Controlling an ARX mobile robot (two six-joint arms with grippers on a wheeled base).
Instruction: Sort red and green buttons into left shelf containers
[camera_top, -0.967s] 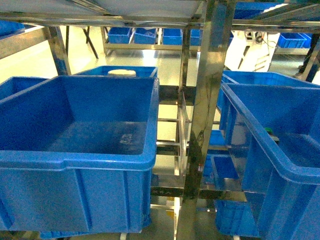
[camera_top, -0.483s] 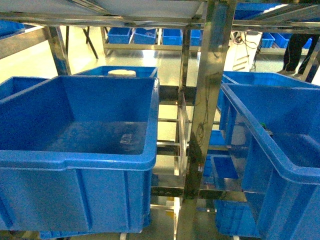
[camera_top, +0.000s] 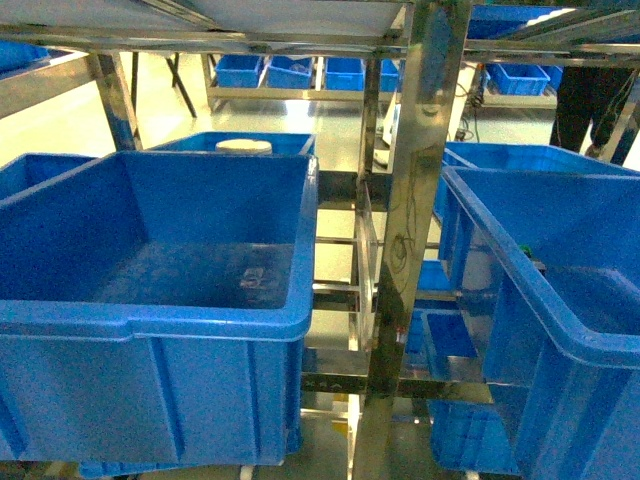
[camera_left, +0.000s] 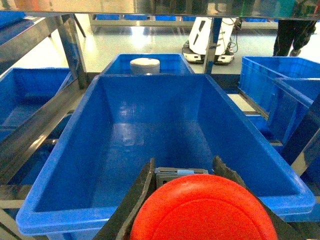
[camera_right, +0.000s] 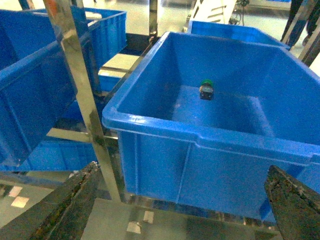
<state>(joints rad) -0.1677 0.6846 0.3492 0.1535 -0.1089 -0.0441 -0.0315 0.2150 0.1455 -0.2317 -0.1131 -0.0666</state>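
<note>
Head view: a large blue tub (camera_top: 160, 290) sits on the left shelf beside a steel upright (camera_top: 405, 240), with a second tub (camera_top: 560, 300) to the right; neither arm shows here

Left wrist view: the left gripper (camera_left: 185, 187) is clamped on a red button (camera_left: 202, 212), held above the near rim of the tub (camera_left: 160, 210)

Right wrist view: the right gripper (camera_right: 182, 202) is spread wide, holding nothing, before the right tub (camera_right: 210, 145), where a green button (camera_right: 206, 89) lies on the floor

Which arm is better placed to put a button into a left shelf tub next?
Left. Its gripper holds the red button between its jaws, just over the near rim of the left tub. The right gripper is open and empty, facing the right tub.
</note>
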